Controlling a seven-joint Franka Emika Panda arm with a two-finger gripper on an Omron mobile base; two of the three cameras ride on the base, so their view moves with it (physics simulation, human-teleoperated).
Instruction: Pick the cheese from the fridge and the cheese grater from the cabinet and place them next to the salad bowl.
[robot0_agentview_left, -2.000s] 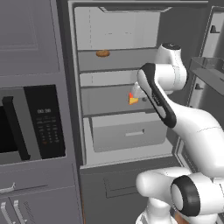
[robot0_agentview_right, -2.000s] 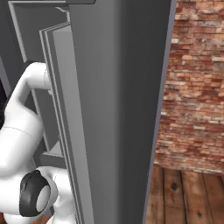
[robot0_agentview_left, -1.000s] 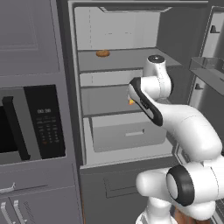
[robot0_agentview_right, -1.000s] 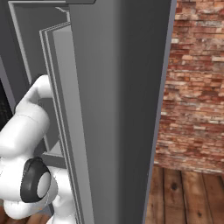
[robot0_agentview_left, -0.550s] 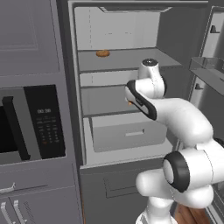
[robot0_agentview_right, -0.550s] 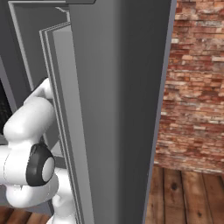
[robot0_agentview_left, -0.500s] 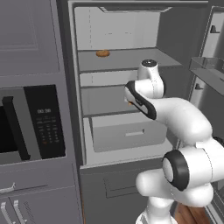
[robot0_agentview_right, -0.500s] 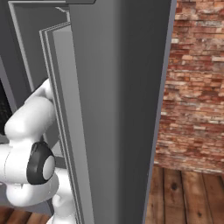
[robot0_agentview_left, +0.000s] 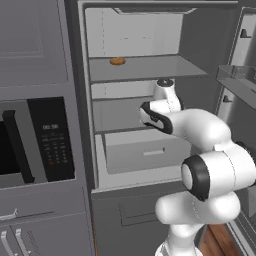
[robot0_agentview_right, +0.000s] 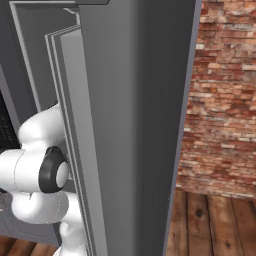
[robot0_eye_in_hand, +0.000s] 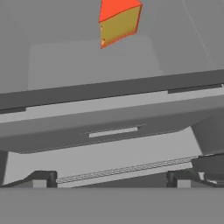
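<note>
The fridge (robot0_agentview_left: 140, 90) stands open and is the largest thing here, a tall grey appliance with pale inner walls; in the right base view its open door (robot0_agentview_right: 130, 125) covers most of the picture, with a red brick wall (robot0_agentview_right: 220, 100) behind it. Inside the fridge there are several shelves and, lower down, a wide drawer (robot0_agentview_left: 142, 152) with a flat handle, which is closed. On the upper shelf (robot0_agentview_left: 145, 67) lies a small round brown food item (robot0_agentview_left: 117, 61), alone and near the left side. The white arm (robot0_agentview_left: 200, 135) reaches into the middle compartment, just above the drawer, and its wrist hides what lies there in the left base view. To the left of the fridge a black-fronted microwave (robot0_agentview_left: 35, 140) sits in the grey cabinet front. In the hand view the gripper (robot0_eye_in_hand: 111, 177) has its two dark tips wide apart, with nothing between them. The cheese (robot0_eye_in_hand: 119, 24), a yellow-orange wedge with a red rind, rests on the middle shelf (robot0_eye_in_hand: 87, 61) ahead of the gripper and well apart from it, probably toward the back of that shelf, though the angle makes the depth hard to judge. The front edge of the drawer runs across below it.
</note>
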